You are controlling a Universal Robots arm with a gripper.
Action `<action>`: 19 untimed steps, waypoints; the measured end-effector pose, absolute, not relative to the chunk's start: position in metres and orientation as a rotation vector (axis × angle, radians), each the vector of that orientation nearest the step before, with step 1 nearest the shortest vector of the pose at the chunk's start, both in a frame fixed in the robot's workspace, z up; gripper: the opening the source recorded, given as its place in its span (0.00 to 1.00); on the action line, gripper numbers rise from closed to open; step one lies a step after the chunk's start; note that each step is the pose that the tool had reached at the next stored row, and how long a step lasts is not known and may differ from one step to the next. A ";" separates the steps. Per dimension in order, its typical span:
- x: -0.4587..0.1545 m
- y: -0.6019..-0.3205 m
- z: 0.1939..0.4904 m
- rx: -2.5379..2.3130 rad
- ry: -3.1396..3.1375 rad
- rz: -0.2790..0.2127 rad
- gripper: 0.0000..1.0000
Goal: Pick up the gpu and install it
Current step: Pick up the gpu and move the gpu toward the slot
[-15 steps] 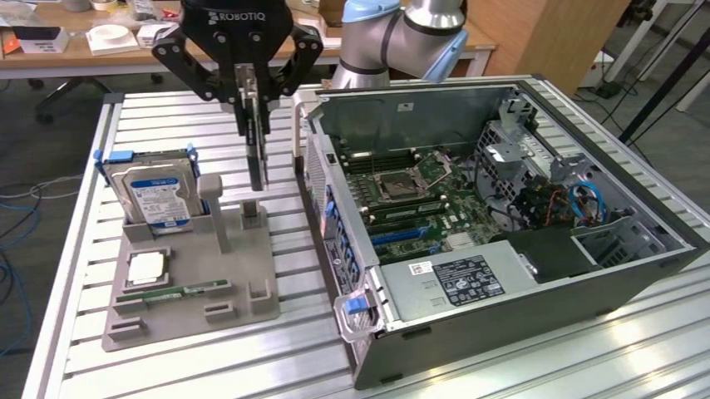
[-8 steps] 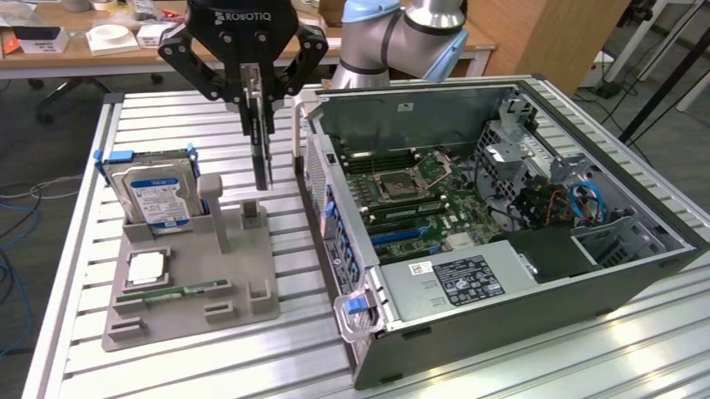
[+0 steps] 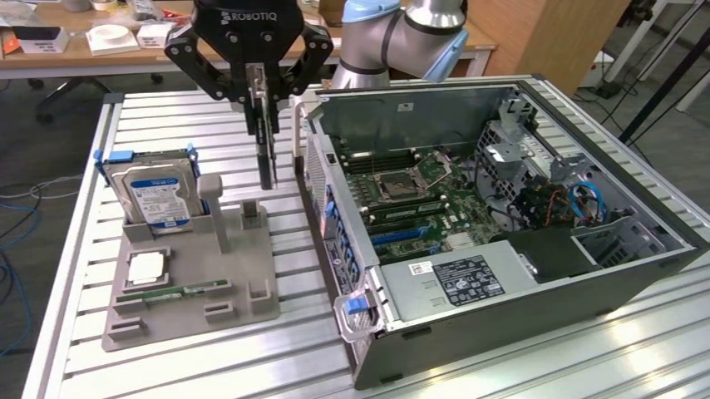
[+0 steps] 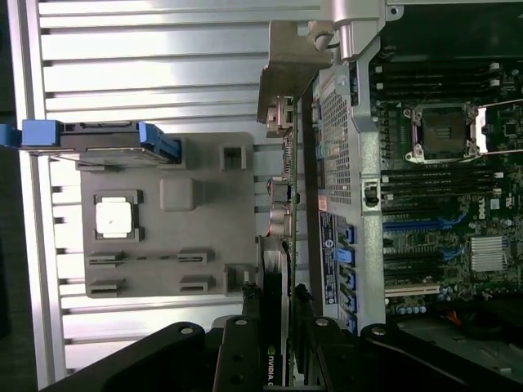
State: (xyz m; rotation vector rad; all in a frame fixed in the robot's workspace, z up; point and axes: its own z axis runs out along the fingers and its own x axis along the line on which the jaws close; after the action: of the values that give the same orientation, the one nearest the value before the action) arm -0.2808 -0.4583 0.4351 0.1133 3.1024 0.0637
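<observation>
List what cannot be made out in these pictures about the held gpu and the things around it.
- gpu: edge-on in both views, so its faces and connector edge are unseen.
- gripper: it covers the card's upper part in the exterior view.
- hard drive: label text too small, exterior view.
- computer case: far side cut off by the picture edge, wrist view.

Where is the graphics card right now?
The graphics card hangs upright in the gripper above the grey tray, at the exterior view's left of the computer case.
</observation>
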 end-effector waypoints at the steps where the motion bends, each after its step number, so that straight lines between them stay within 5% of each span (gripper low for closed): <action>1: -0.280 -0.458 0.435 0.113 3.102 0.064 0.26; 19: -0.270 -0.458 0.435 0.113 3.102 0.064 0.26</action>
State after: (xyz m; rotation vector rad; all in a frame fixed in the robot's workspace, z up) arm -0.2697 -0.4583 0.4351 0.1134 3.1024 0.0637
